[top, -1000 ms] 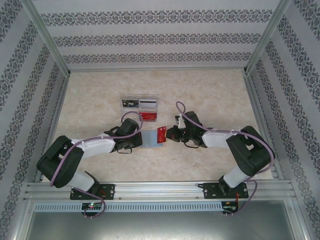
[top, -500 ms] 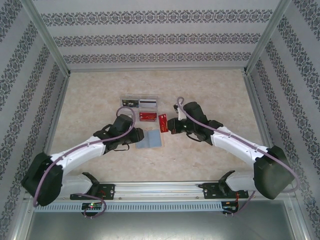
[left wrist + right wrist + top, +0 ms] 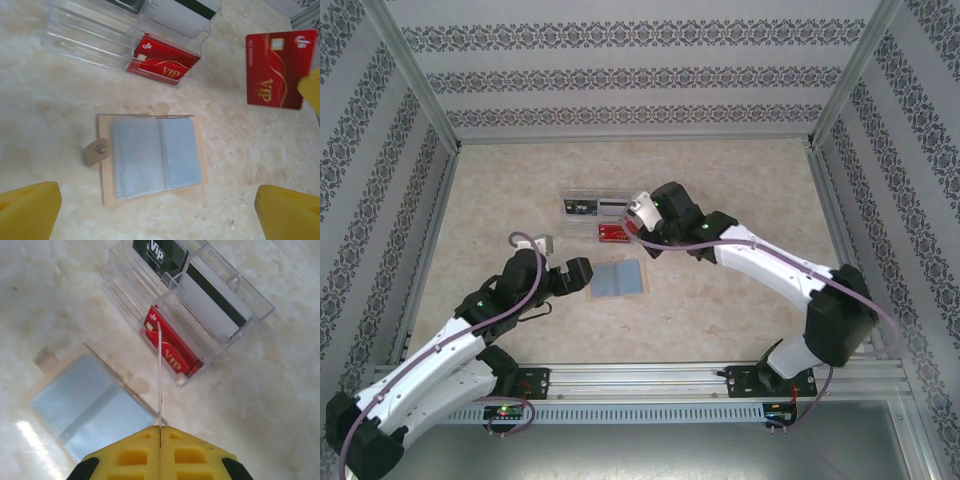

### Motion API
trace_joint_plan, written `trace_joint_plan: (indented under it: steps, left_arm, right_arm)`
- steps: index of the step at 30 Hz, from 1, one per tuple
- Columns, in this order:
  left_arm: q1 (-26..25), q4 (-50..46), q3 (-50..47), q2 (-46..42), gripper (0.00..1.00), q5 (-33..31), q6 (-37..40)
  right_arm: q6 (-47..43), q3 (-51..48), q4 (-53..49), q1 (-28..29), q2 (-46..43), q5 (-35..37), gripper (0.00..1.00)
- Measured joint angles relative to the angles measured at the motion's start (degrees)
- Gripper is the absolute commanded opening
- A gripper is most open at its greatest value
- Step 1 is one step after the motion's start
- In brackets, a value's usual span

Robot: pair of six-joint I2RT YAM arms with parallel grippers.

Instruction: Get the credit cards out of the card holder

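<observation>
Moved since a second ago: left gripper (image 3: 582,275) drawn back toward the near-left, off the card holder (image 3: 618,278), its jaws gone from closed to spread wide with nothing between them; right gripper (image 3: 159,432) carried from the holder's right edge to the clear tray (image 3: 595,192), bringing the credit card (image 3: 275,67) along. Right gripper: closed tight on one edge of that card. Credit card: red, glossy, gold swirl and "VIP" lettering, clear of the table (image 3: 50,115); from the right wrist it is seen edge-on, in line with the tray's front compartment. Card holder: lying flat and open on the table just in front of the tray, tan border, two blue-grey translucent pockets, and a small tan tab with a metal snap on one side. Tray contents: second red card (image 3: 172,347), black card (image 3: 162,252), white card (image 3: 212,297) with a dark stripe.
</observation>
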Motion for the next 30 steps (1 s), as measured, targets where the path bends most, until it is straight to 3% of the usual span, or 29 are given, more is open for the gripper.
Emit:
trace_joint_plan:
  steps: [8,15,30]
  left_arm:
    - [0.00,-7.45,-2.56,-14.03,1.00,-5.35,-0.33]
    - [0.00,-11.23,-4.24,-17.99,1.00,-7.13,-0.74]
    - [0.00,-13.16,-4.37,-18.49,1.00,-8.37,-1.14]
  right_arm:
    - [-18.25,2.27,-0.85,3.45,7.93,9.77,0.00]
    - [-30.10,7.32,-1.27,5.40,12.79,13.14,0.00]
    - [-36.24,16.76,-3.87,5.79,23.34,16.24,0.00]
